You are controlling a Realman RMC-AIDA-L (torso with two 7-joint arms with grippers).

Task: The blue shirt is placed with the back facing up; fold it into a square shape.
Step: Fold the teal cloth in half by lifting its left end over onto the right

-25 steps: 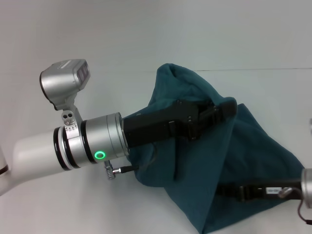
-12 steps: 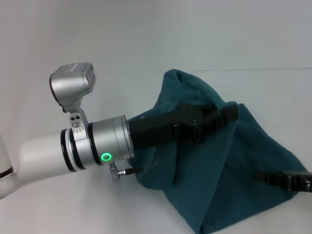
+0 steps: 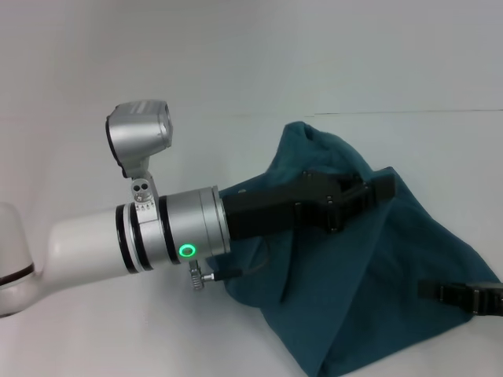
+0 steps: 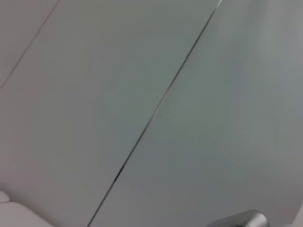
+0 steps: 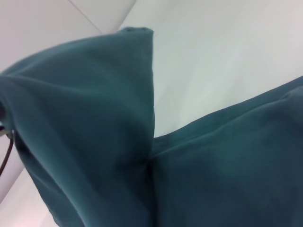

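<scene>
The blue shirt point(image 3: 377, 290) is bunched into a raised peak on the white table point(image 3: 236, 63), right of centre in the head view. My left gripper point(image 3: 376, 191) reaches across from the left and is shut on a fold of the fabric near that peak, holding it up. Below it the cloth drapes down to the table. My right gripper point(image 3: 444, 292) shows only as a black tip at the right edge, over the shirt's lower right part. The right wrist view is filled by the blue shirt point(image 5: 94, 118), with a hanging fold and a hem corner.
The left arm's silver wrist and its camera housing point(image 3: 141, 133) stand above the table left of the shirt. A thin dark seam point(image 4: 156, 109) crosses the pale surface in the left wrist view. Bare white table lies behind and left of the shirt.
My left arm has carried the held fold to the right and slightly down. The right gripper has drawn back to the right, from under the cloth to the frame's edge.
</scene>
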